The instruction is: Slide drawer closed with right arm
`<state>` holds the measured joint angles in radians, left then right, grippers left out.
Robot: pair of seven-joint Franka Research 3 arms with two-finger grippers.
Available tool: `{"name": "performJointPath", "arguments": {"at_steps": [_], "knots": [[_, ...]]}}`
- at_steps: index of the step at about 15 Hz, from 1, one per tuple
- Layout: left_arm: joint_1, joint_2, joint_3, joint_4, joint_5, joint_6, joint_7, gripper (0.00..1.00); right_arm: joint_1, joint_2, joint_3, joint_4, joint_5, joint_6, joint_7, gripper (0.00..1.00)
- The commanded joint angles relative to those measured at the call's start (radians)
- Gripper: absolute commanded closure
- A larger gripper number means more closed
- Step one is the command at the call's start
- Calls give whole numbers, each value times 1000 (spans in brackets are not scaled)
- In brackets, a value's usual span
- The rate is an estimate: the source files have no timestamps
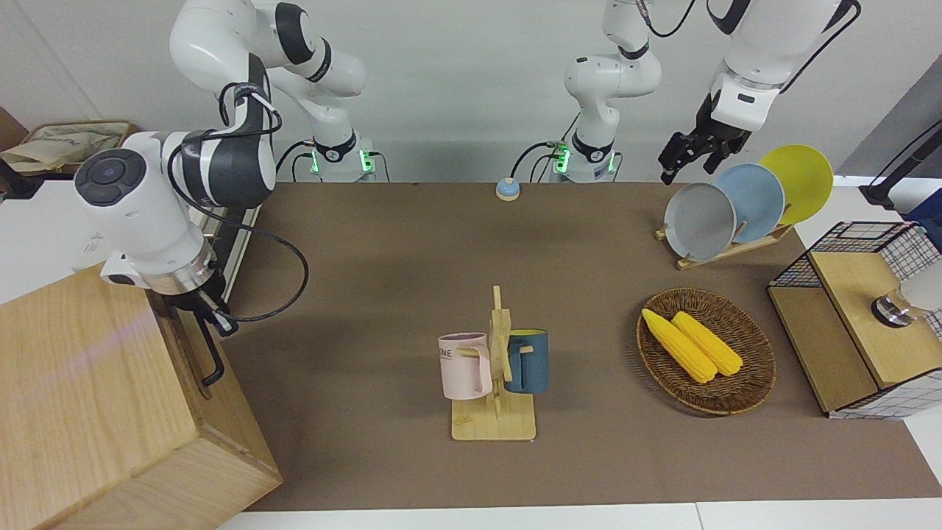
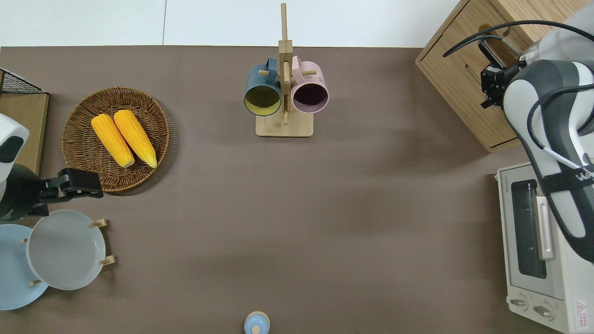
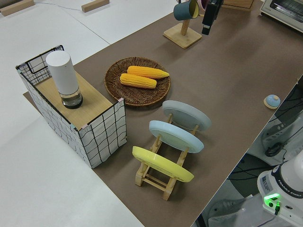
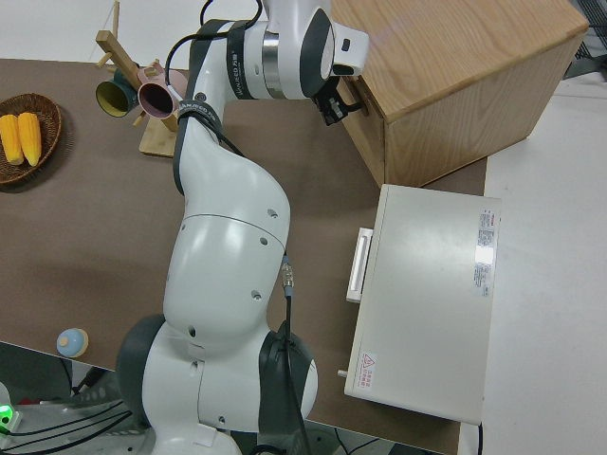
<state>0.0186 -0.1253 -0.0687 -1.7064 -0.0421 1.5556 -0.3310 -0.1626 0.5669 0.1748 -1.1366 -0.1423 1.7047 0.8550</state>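
The drawer (image 2: 464, 81) is part of a big pale wooden box (image 1: 88, 397) at the right arm's end of the table. Its front panel looks flush with the box's face. A black loop handle (image 1: 213, 364) sticks out of that front. My right gripper (image 2: 493, 86) is right at the drawer front, beside the handle (image 2: 487, 46). In the right side view the right gripper (image 4: 335, 102) presses close to the box's face (image 4: 365, 133). Whether it touches the handle or only the panel is hidden. My left arm is parked, its left gripper (image 1: 688, 165) open and empty.
A white toaster oven (image 2: 533, 250) stands next to the box, nearer to the robots. A mug tree (image 2: 284, 88) with two mugs is mid-table. Toward the left arm's end are a wicker basket (image 2: 74, 139) holding two corn cobs, a plate rack (image 1: 736, 246) and a wire basket (image 1: 846, 324).
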Motion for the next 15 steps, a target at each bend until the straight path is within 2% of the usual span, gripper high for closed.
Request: {"name": "performJointPath", "arguments": {"at_steps": [1,5,7,10,13,15], "knots": [[0,-8,4,4,-1,-17,7,7,6,14,15,28,-19,-13,-19,1000],[0,-8,4,4,-1,-15,7,7,84,-25,12,15,-14,-30,-28,1000],[0,-8,4,4,-1,-17,7,7,126,-44,11,15,-17,-63,-33,1000],[0,-8,4,4,-1,-17,7,7,164,-93,11,12,-3,-109,-149,1000],[0,-8,4,4,-1,-17,7,7,205,-162,11,-23,1,-143,-186,1000],[0,-8,4,4,-1,-15,7,7,222,-221,11,-67,1,-171,-230,1000]]}}
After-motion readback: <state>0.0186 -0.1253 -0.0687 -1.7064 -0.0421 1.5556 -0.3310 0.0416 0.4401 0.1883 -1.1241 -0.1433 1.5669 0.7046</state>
